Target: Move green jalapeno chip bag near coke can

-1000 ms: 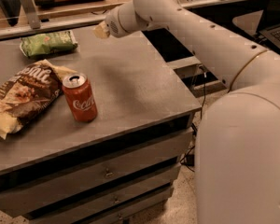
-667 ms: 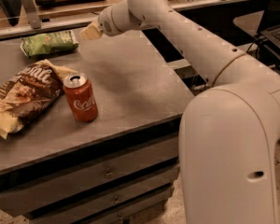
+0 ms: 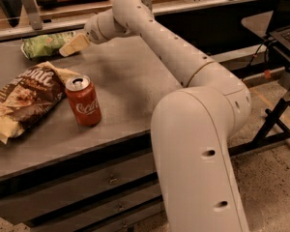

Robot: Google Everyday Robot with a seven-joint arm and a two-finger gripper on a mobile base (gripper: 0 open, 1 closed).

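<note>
The green jalapeno chip bag [image 3: 43, 45] lies flat at the far left of the grey table [image 3: 130, 81]. The red coke can [image 3: 83, 101] stands upright nearer the front, left of the table's middle. My gripper [image 3: 70, 46] reaches over the far part of the table on a long white arm and sits just right of the green bag, its tip close to the bag's right end. It is well behind the can.
A larger dark brown and cream chip bag [image 3: 24, 98] lies just left of the can, touching or nearly touching it. A rail and shelving run behind the table. A black stand [image 3: 280, 115] and a laptop edge sit at the right.
The arm has swung leftward across the far side of the table, bringing the gripper closer to the green bag. The bags and the can have not moved.
</note>
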